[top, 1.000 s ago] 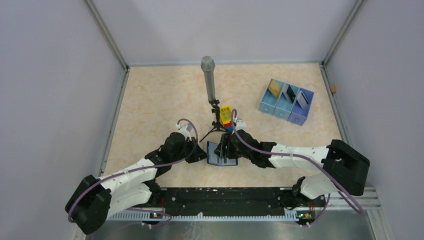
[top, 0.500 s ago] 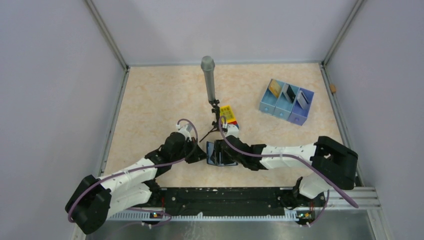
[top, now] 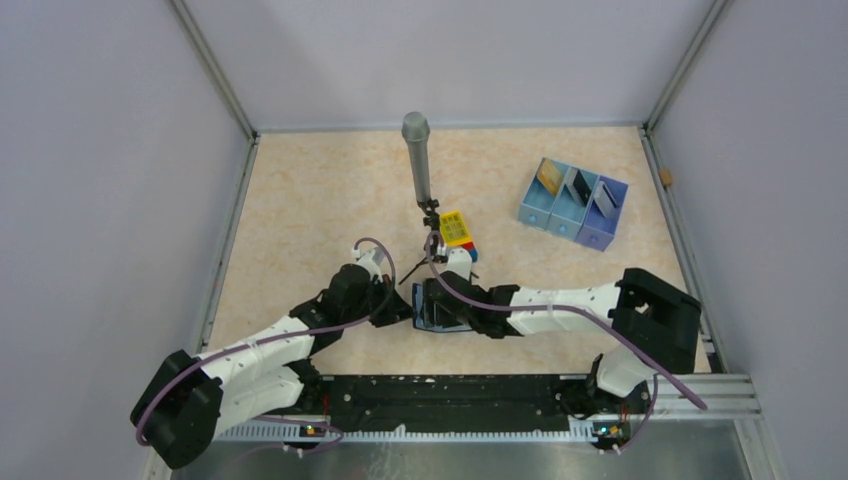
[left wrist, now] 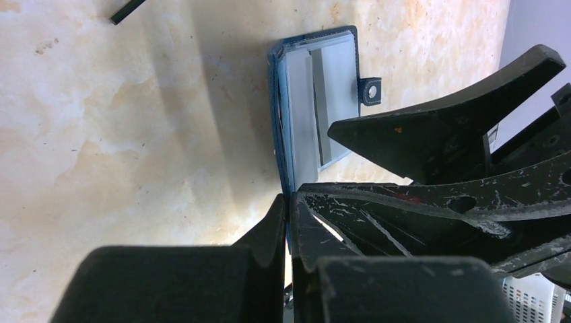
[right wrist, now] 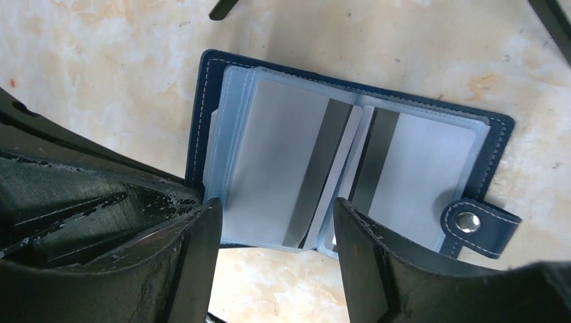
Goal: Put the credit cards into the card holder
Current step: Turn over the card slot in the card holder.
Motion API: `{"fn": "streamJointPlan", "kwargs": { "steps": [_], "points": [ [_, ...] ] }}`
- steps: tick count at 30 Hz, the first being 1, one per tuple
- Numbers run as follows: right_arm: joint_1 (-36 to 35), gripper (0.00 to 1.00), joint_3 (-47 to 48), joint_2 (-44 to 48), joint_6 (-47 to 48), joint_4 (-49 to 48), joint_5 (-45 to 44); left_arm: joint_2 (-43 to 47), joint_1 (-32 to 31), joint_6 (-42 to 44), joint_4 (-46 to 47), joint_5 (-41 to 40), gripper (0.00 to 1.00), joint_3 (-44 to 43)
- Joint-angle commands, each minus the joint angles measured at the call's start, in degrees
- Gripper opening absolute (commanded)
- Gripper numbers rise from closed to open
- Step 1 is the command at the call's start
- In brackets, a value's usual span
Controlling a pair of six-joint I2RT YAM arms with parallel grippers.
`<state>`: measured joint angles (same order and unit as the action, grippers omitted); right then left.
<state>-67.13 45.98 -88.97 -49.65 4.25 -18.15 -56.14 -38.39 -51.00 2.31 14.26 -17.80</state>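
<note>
The navy card holder (top: 438,308) lies open on the table in front of the arms. Its pale blue sleeves (right wrist: 283,155) face up, each crossed by a grey stripe. My left gripper (left wrist: 288,198) is shut on the left edge of the card holder (left wrist: 323,101). My right gripper (right wrist: 276,205) hangs open just above the holder's sleeves, with nothing between its fingers. The snap tab (right wrist: 479,226) sticks out at the right. Three credit cards stand in the tray: gold (top: 547,177), dark (top: 578,185) and pale (top: 604,197).
A pale blue three-compartment tray (top: 566,228) sits at the back right. A grey microphone (top: 417,160) on a small black tripod stands just behind the holder, with a yellow-topped toy brick block (top: 455,230) beside it. Walls close in the table on three sides.
My right arm has come down slightly over the open card holder and its jaws have widened a little. The left gripper has stayed clamped on the holder's edge.
</note>
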Motion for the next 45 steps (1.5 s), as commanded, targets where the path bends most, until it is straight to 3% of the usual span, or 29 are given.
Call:
{"fn": "streamJointPlan", "kwargs": {
  "steps": [1,8,25,31,36,45],
  "points": [
    [-2.0,0.61,5.0,-1.39,-1.24,7.56,-6.87,0.96,0.15,0.38,1.32,0.4,0.0,-2.24],
    [-4.23,0.61,11.54,-4.01,-3.18,20.83,-14.89,1.12,0.25,0.03,1.22,-0.33,0.0,-1.89],
    [-5.61,0.61,15.53,-4.04,-6.46,33.25,-22.5,1.23,0.68,-0.33,1.3,-0.62,0.0,-1.27],
    [-5.3,0.68,8.53,1.45,-3.44,17.73,-14.16,1.03,0.83,-0.32,1.69,-0.43,0.0,-0.95],
    [-4.33,0.68,3.44,4.02,-2.21,4.14,-5.77,2.03,0.93,-0.33,2.33,0.32,0.0,-0.99],
    [-4.39,0.68,1.66,3.71,0.62,-0.96,-4.05,2.45,1.29,-0.46,1.91,0.89,0.0,-1.14]
  ]
}}
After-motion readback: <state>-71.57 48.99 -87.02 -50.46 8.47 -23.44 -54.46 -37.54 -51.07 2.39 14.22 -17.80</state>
